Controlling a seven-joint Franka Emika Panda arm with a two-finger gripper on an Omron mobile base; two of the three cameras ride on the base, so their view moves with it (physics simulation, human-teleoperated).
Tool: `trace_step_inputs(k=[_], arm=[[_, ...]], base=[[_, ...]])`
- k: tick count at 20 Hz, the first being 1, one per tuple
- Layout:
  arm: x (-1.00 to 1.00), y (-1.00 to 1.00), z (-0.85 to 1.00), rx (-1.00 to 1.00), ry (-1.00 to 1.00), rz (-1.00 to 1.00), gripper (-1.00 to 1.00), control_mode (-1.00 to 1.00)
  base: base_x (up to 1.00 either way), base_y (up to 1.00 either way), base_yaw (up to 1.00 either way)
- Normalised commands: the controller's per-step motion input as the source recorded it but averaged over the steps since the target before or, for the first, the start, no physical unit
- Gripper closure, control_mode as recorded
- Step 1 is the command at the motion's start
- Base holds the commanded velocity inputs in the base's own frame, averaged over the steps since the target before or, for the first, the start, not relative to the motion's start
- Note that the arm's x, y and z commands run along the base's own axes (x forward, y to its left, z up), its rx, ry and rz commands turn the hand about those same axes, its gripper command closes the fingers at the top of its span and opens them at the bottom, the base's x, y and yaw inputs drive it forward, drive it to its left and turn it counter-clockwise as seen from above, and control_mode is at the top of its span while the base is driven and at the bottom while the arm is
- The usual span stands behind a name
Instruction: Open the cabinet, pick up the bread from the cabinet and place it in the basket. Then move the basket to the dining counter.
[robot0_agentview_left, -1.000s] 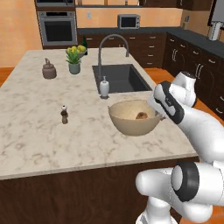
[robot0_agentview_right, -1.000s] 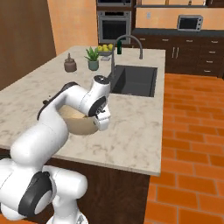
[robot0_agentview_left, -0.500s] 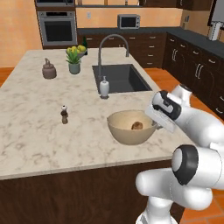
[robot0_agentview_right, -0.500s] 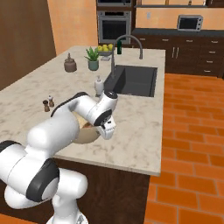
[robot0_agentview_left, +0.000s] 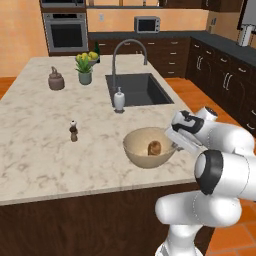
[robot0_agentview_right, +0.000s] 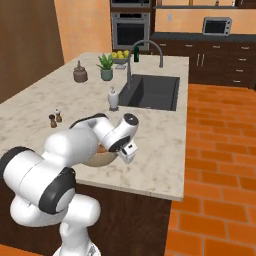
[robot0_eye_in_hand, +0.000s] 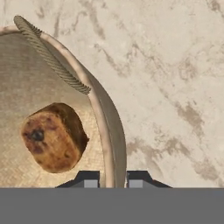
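Straddling the basket (robot0_eye_in_hand: 114, 144) rim at its 3 o'clock edge, the gripper (robot0_eye_in_hand: 112, 180) has one fingertip inside and one outside, jaws apparently clamped on the wall; bread (robot0_eye_in_hand: 53, 136) sits inside, basket resting on the dining counter (robot0_agentview_left: 40, 150).

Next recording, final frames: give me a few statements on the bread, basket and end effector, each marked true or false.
1. The bread lies inside the basket. True.
2. The basket stands on the dining counter. True.
3. The end effector holds the bread. False: its fingers straddle the basket's rim, and the bread lies loose in the basket.
4. The basket sits in the sink. False: it sits on the stone top, nearer the counter's front edge.
5. A soap dispenser stands beside the sink. True.
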Motion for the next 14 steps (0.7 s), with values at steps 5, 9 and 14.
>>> trace_step_inputs(k=[5,9,14], arm=[[0.05,0.0,-0.05,0.0,-0.08,0.01,-1.0,-1.0],[0.06,0.0,0.0,0.0,0.0,0.0,-1.0,-1.0],[0.13,0.0,0.1,0.0,0.1,0.0,-1.0,-1.0]], base=[[0.0,0.0,0.0],[0.0,0.0,0.0],[0.0,0.0,0.0]])
